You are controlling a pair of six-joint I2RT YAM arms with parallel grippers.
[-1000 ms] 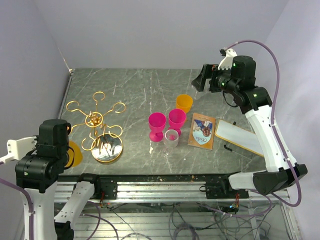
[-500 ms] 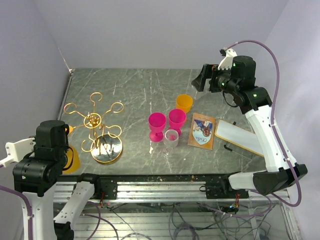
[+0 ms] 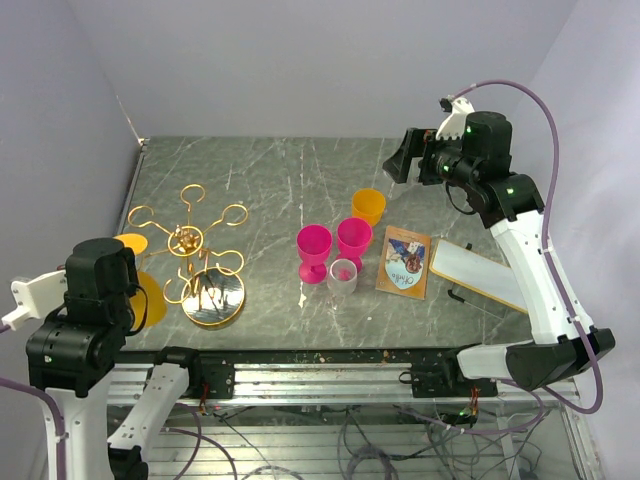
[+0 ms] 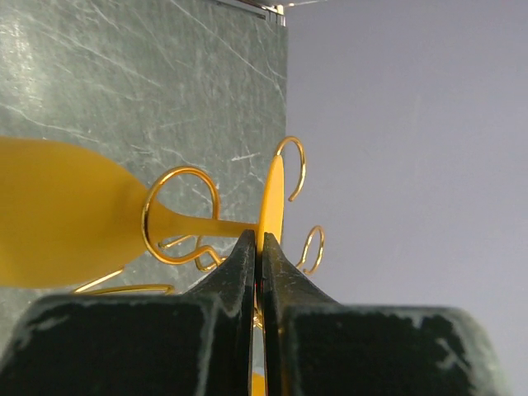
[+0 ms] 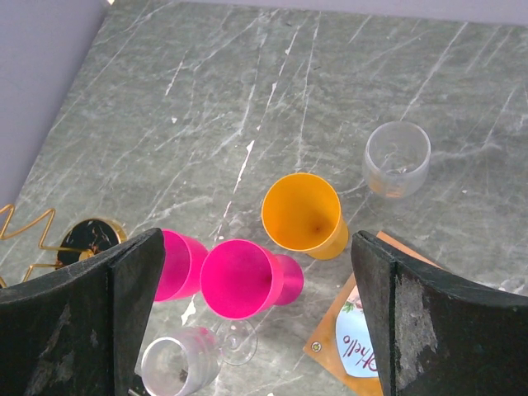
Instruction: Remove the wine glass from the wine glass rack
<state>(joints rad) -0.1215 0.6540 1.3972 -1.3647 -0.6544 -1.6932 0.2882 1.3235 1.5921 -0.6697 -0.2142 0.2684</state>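
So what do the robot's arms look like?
The left arm and right arm have white links and chunky black joints. A purple cable trails along the right one, which has small green lights. The left tool and right tool have black, scuffed fingers.

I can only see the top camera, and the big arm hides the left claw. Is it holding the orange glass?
Observer: Yes. The left wrist camera shows the left gripper shut on the round foot of the orange wine glass.
Operator: Is it off the rack?
Observer: No. Its stem passes through a loop of the wine glass rack.
Operator: What about the other claw?
Observer: The right gripper is open and empty. Its camera shows a clear cup that your view misses.
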